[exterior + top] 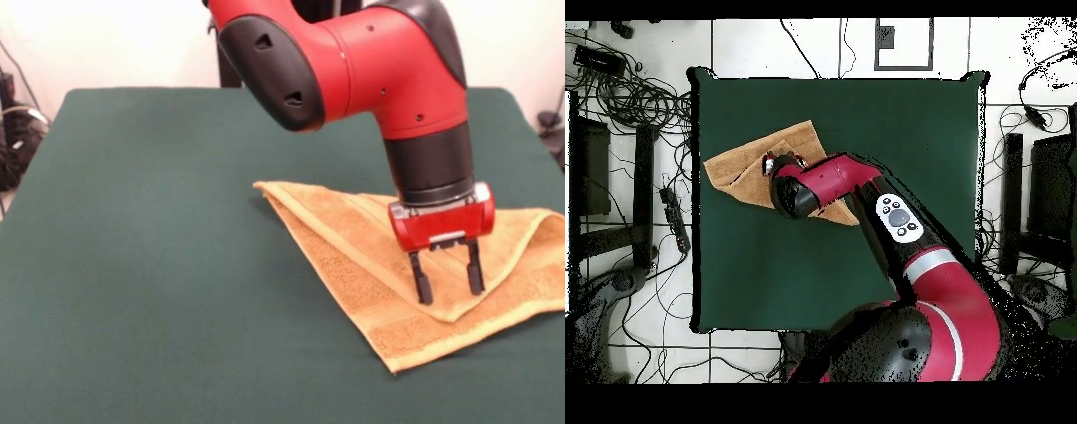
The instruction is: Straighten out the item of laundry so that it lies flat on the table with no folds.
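The orange-tan towel (371, 265) lies on the dark green table (159, 265) at the right in the front view, folded over into a rough triangle with a paler band along its edges. My gripper (448, 289) is tilted over the folded top layer, fingers open, tips at or just above the cloth near the fold's front corner, holding nothing. In the overhead view the towel (740, 165) lies at the table's (895, 130) upper left, partly hidden under my arm. The white tag is not visible.
My red arm (865, 200) crosses the table from the base at the bottom of the overhead view. Cables and equipment (625, 110) lie on the floor around the table. The towel's right side reaches close to the table's edge in the front view.
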You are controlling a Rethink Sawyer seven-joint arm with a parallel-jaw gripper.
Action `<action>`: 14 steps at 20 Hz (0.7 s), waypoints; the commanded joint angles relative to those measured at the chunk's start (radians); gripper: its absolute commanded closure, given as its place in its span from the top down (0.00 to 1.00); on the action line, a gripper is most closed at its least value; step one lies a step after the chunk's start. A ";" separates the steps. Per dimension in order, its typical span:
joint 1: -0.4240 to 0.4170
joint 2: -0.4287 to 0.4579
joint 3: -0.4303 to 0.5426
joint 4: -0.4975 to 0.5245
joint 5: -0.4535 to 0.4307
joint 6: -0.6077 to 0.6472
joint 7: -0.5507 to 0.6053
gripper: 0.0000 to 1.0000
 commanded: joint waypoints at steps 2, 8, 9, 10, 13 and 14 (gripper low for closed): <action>0.086 0.099 -0.017 -0.084 -0.029 0.093 -0.127 0.00; 0.084 0.104 -0.016 -0.087 -0.014 0.144 -0.158 0.00; 0.086 0.103 -0.019 -0.083 -0.012 0.149 -0.156 0.00; 0.086 0.104 -0.019 -0.084 -0.011 0.154 -0.159 0.00; 0.085 0.105 -0.017 -0.086 -0.005 0.170 -0.165 0.00; 0.084 0.105 -0.017 -0.086 -0.003 0.174 -0.167 0.00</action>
